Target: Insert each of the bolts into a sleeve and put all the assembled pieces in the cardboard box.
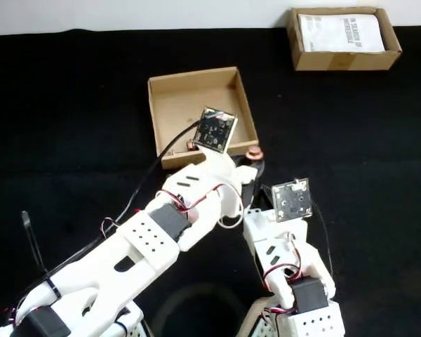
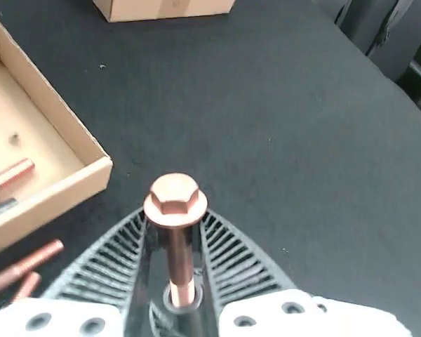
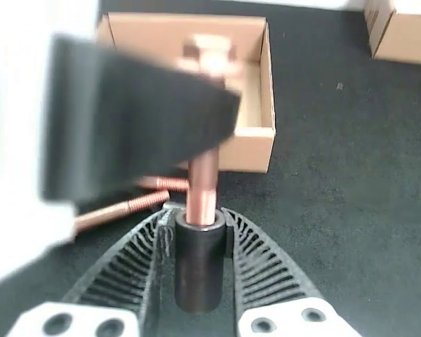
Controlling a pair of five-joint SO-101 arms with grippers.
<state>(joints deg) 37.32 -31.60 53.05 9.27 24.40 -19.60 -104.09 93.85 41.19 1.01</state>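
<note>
A copper bolt (image 2: 177,232) with a hex head (image 1: 252,151) is held in my left gripper (image 2: 175,210), which is shut on its shaft just outside the near right corner of the cardboard box (image 1: 170,105). In the right wrist view the bolt's shaft (image 3: 203,182) goes down into a black sleeve (image 3: 198,267), and my right gripper (image 3: 196,219) is shut on that sleeve. The left gripper's black finger (image 3: 140,126) crosses in front of the bolt's upper part. One assembled piece (image 2: 10,175) lies inside the box.
Loose copper bolts (image 3: 126,208) lie on the black table by the box's near wall (image 3: 247,151). A second cardboard box (image 1: 344,38) with a printed sheet stands at the far right. The black cloth to the right is bare.
</note>
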